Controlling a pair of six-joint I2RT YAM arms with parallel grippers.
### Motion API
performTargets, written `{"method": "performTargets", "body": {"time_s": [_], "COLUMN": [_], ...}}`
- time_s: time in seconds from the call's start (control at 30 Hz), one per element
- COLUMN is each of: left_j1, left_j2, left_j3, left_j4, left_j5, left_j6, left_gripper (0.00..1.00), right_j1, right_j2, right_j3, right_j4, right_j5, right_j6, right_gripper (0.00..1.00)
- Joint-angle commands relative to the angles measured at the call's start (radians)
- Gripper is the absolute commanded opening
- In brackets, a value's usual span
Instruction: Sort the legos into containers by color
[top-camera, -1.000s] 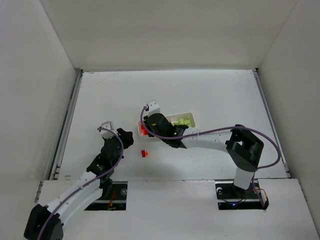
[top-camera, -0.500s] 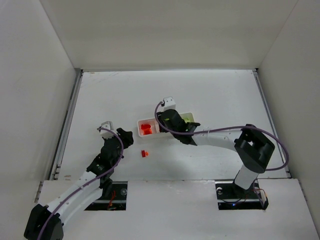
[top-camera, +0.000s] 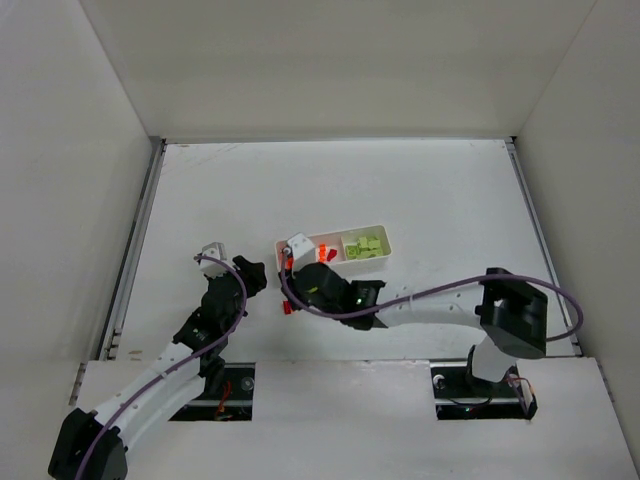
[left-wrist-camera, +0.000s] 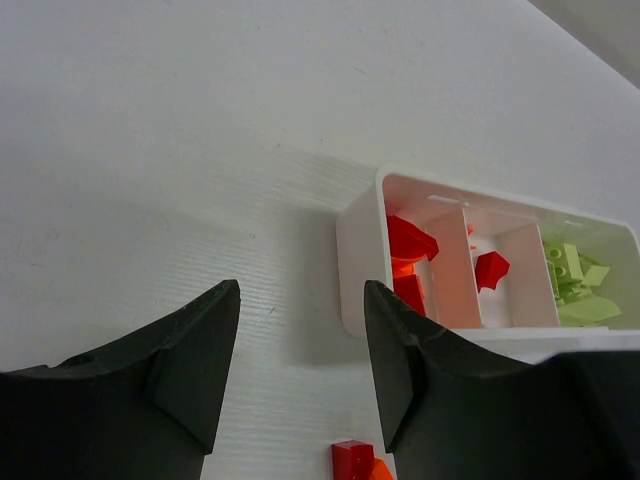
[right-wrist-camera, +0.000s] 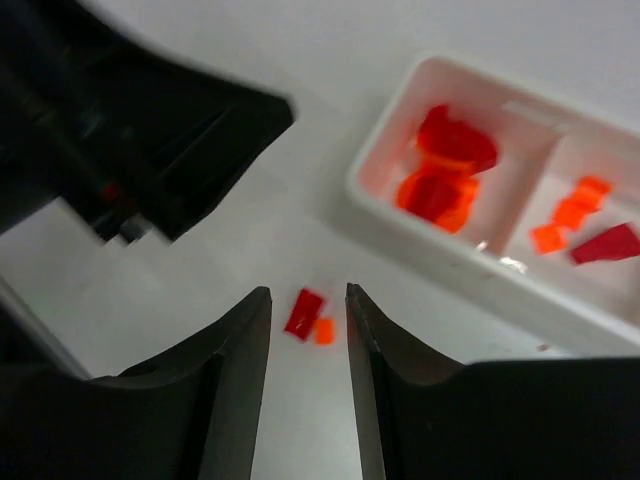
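Note:
The white tray (top-camera: 384, 236) has three containers. The left container holds red and orange legos (right-wrist-camera: 440, 172), the middle one orange bits and a red piece (right-wrist-camera: 585, 225), and the right one pale green legos (top-camera: 363, 246). On the table in front of the tray lie a loose red brick (right-wrist-camera: 303, 313) and a small orange piece (right-wrist-camera: 324, 331). My right gripper (right-wrist-camera: 308, 295) hangs open just above them, one finger on each side and nothing held. My left gripper (left-wrist-camera: 300, 300) is open and empty left of the tray, with the red brick (left-wrist-camera: 352, 460) by its right finger.
White walls enclose the table on three sides. The two grippers are close together: my left gripper (right-wrist-camera: 150, 130) fills the upper left of the right wrist view. My right arm (top-camera: 420, 300) stretches across the table in front of the tray.
My right gripper swung from over the tray to above the loose pieces in front of it, and it has opened. The left arm has not moved.

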Motion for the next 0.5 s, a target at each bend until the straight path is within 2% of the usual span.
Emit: {"method": "performTargets", "body": {"time_s": [0.0, 0.23, 0.47], "left_j1": [0.010, 0.020, 0.029], "left_j2": [-0.010, -0.057, -0.028], "left_j3": [-0.009, -0.018, -0.016], "left_j4": [0.037, 0.013, 0.022], "left_j5": [0.001, -0.008, 0.003], "left_j6": [-0.007, -0.019, -0.024], "left_gripper": [0.49, 0.49, 0.49], "right_j1": [0.044, 0.048, 0.019], "right_j2": [0.058, 0.161, 0.215], "right_j3": [0.037, 0.062, 0.082], "right_j4": [0.023, 0.020, 0.025], "right_j5": [-0.020, -0.028, -0.032], "right_j6": [0.034, 0.083, 0.100], "right_gripper": [0.43, 0.48, 0.50]}}
